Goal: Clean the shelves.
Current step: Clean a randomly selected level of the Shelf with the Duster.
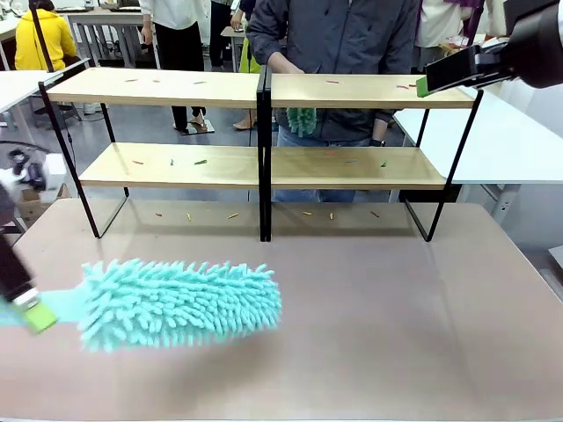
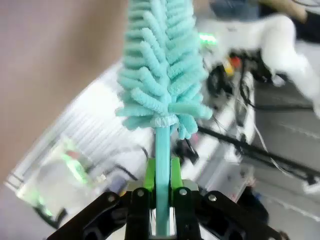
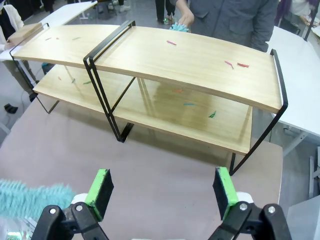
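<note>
Your left claw [image 2: 162, 175] is closed tight on the thin stem of a teal duster [image 1: 180, 301], with the green pads [image 2: 149, 174] pressed against either side of the stem. In the front view this claw sits low at the left edge. The fluffy head of the duster stretches to the right over the brown desk [image 1: 369, 316], in front of the shelves [image 1: 158, 88] and apart from them.

Your right claw [image 3: 162, 187] is spread wide with nothing between its pads. It hangs high near the right end of the top board and looks down on the rack.

The shelves stand across the far part of the desk. They are two tiers of light wooden boards in a thin black frame, with a black post in the middle.

Small coloured scraps [image 3: 235, 64] lie scattered on both boards. More scraps [image 1: 233, 215] lie on the desk under the lower tier.

A person [image 1: 334, 35] in a dark jacket stands just behind the rack. One hand [image 3: 184, 19] is at the back edge of the top board and holds a second teal tuft [image 1: 301, 120].
</note>
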